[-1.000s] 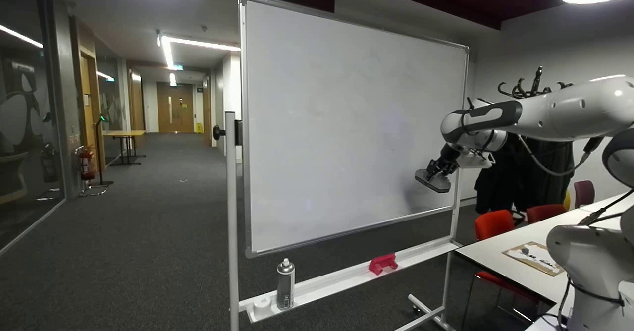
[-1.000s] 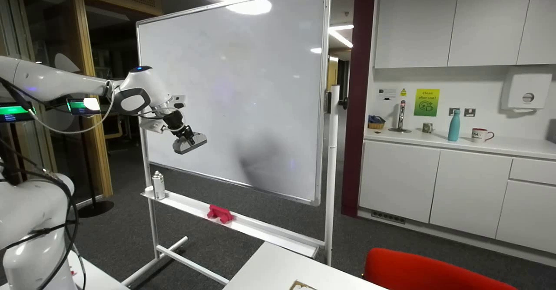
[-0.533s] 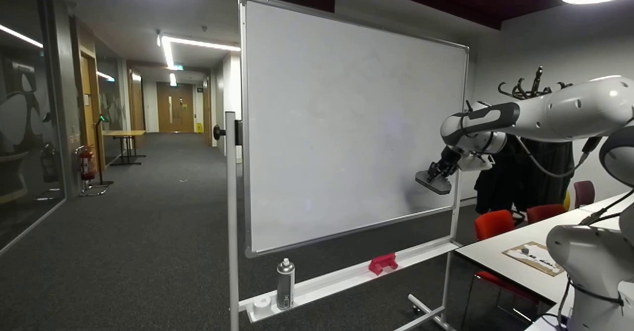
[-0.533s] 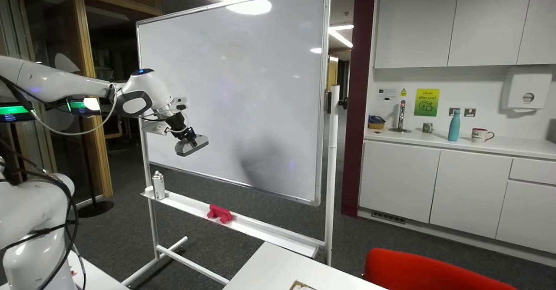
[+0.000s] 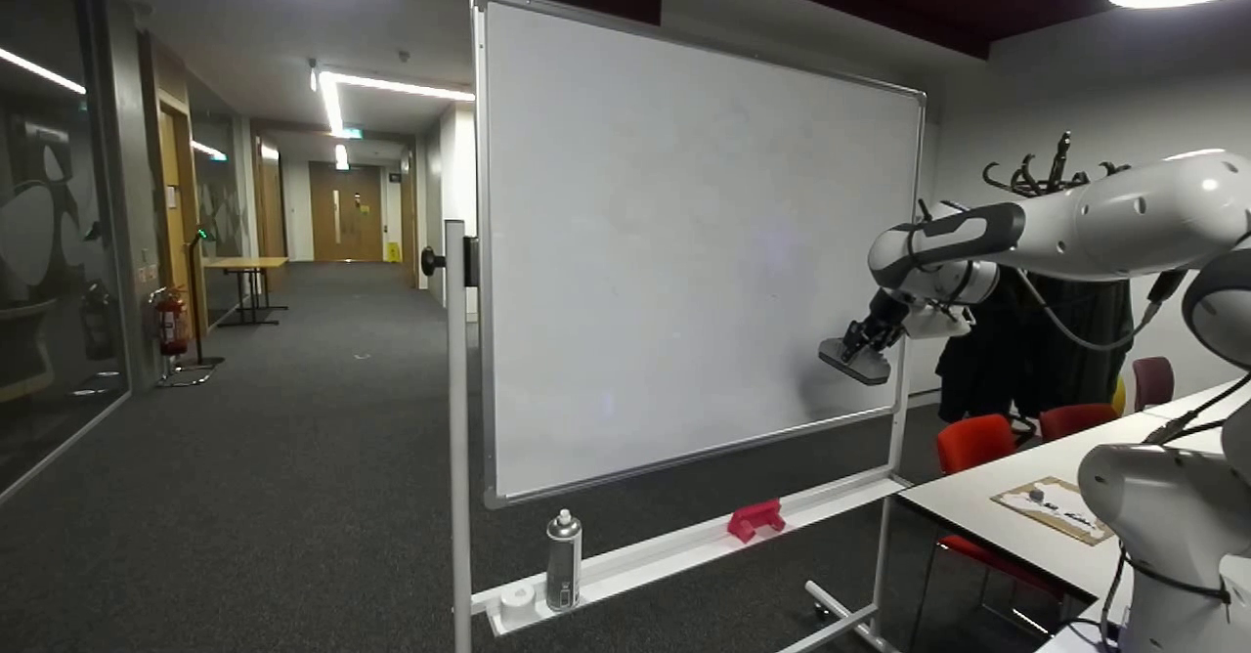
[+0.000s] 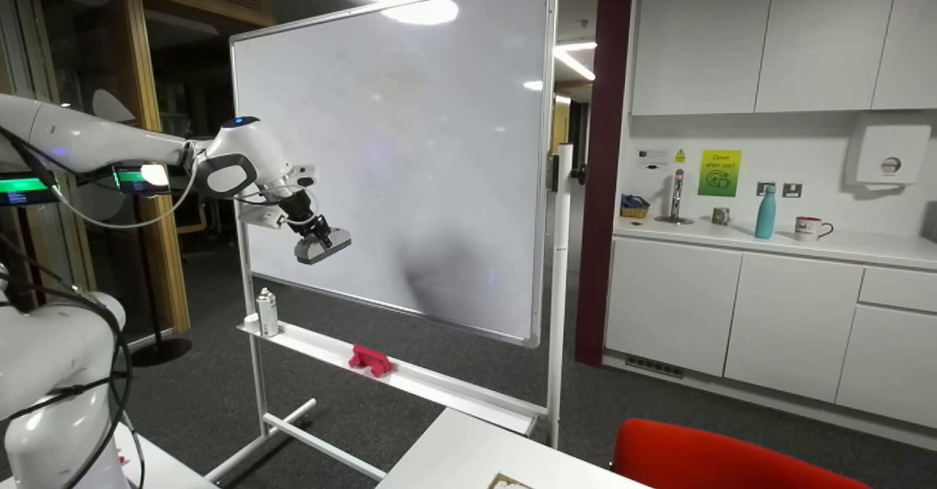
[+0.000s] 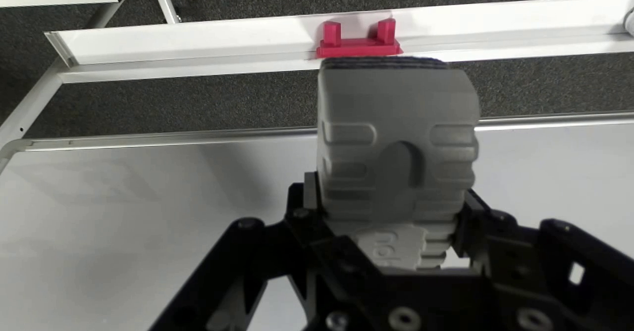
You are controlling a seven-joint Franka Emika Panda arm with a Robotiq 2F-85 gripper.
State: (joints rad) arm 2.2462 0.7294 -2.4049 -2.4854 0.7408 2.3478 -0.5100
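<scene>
My gripper (image 7: 390, 197) is shut on a grey whiteboard eraser (image 7: 396, 98), with a fingertip pressed to each side of its ridged body. A thin dark layered edge shows at the eraser's far end. In both exterior views the eraser (image 5: 853, 364) (image 6: 322, 247) hangs tilted below the gripper (image 5: 864, 338) (image 6: 319, 231), in front of the lower part of a large whiteboard (image 5: 665, 223) (image 6: 410, 145). A soft shadow lies on the board nearby. Whether the eraser touches the board, I cannot tell.
Below the board runs a white shelf (image 5: 655, 563) (image 7: 198, 41), bearing a red bracket (image 5: 755, 520) (image 7: 359, 47), a spray can (image 5: 564, 560) and a white roll (image 5: 517, 602). A white table (image 5: 963, 494) and red chairs (image 5: 977, 443) stand close by.
Over the earlier half second the gripper and eraser shifted very slightly down and to the right in an exterior view. Since then they look still, the grip unchanged.
</scene>
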